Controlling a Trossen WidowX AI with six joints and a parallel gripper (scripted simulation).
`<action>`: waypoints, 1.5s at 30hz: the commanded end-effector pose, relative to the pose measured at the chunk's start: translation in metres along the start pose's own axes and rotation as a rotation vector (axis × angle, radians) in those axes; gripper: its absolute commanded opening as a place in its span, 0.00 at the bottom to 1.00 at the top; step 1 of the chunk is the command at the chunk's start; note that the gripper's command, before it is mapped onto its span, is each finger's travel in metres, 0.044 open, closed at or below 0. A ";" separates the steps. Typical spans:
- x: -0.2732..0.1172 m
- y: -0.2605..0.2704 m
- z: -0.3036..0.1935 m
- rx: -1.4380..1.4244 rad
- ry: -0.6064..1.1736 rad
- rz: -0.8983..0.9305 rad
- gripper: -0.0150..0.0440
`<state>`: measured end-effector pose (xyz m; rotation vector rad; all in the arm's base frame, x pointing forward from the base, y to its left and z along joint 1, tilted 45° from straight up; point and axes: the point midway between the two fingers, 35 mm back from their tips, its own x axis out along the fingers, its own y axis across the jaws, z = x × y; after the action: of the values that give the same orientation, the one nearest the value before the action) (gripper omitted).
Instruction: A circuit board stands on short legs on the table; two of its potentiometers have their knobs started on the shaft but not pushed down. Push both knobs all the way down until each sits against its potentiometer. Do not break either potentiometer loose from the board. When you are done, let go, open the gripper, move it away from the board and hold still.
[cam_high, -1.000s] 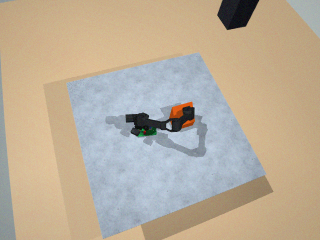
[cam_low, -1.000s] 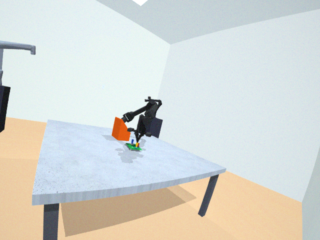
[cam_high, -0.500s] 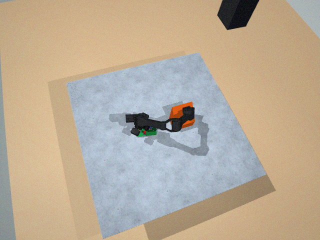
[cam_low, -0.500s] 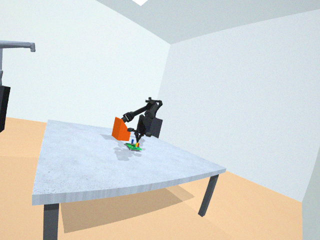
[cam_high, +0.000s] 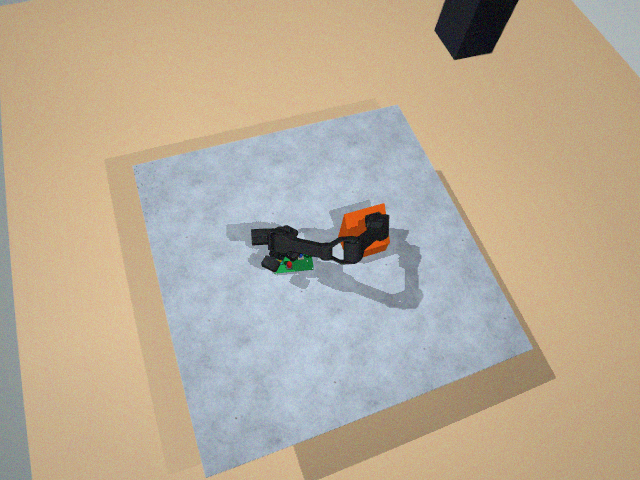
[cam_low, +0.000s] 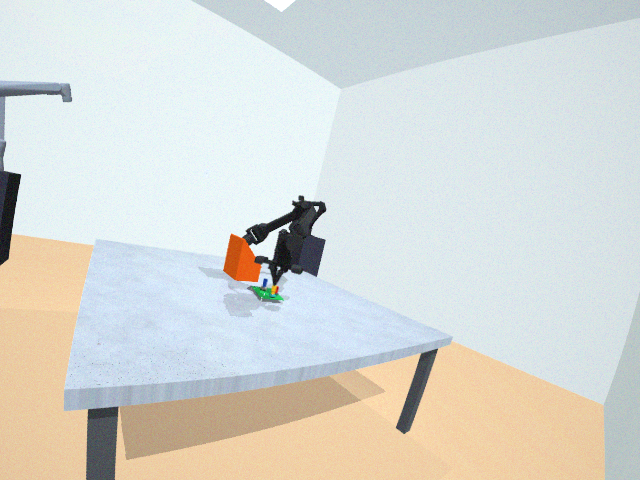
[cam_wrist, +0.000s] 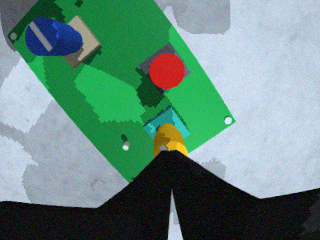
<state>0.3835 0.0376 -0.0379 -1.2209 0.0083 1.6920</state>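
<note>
The green circuit board (cam_high: 305, 265) (cam_low: 265, 295) (cam_wrist: 107, 95) stands on the table. My gripper (cam_low: 275, 284) (cam_wrist: 170, 158) is shut with nothing between its fingers. Its tips are at the top of the yellow knob (cam_low: 273, 290) (cam_wrist: 169, 135) and hide part of it; whether they touch it I cannot tell. This knob is over the cyan potentiometer (cam_wrist: 167, 117). The blue knob (cam_high: 300, 256) (cam_low: 264, 282) (cam_wrist: 67, 39) stands tall over the beige potentiometer (cam_wrist: 89, 42). The red knob (cam_high: 288, 264) (cam_wrist: 167, 71) is over a dark grey one. The gaps under the knobs are not clear.
An orange block (cam_high: 356, 219) (cam_low: 237, 260) stands on the table (cam_high: 310, 361) (cam_low: 180, 335) at the arm's base, near the board. A dark block (cam_low: 312, 253) shows behind the arm. A dark post (cam_high: 473, 25) is beyond the table.
</note>
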 end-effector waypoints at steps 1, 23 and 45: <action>0.006 -0.001 0.001 -0.006 -0.004 0.002 0.25; 0.006 -0.001 0.001 -0.006 -0.004 0.002 0.25; -0.016 -0.001 0.001 -0.006 -0.004 0.003 0.25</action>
<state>0.3827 0.0311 -0.0286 -1.2128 0.0049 1.6983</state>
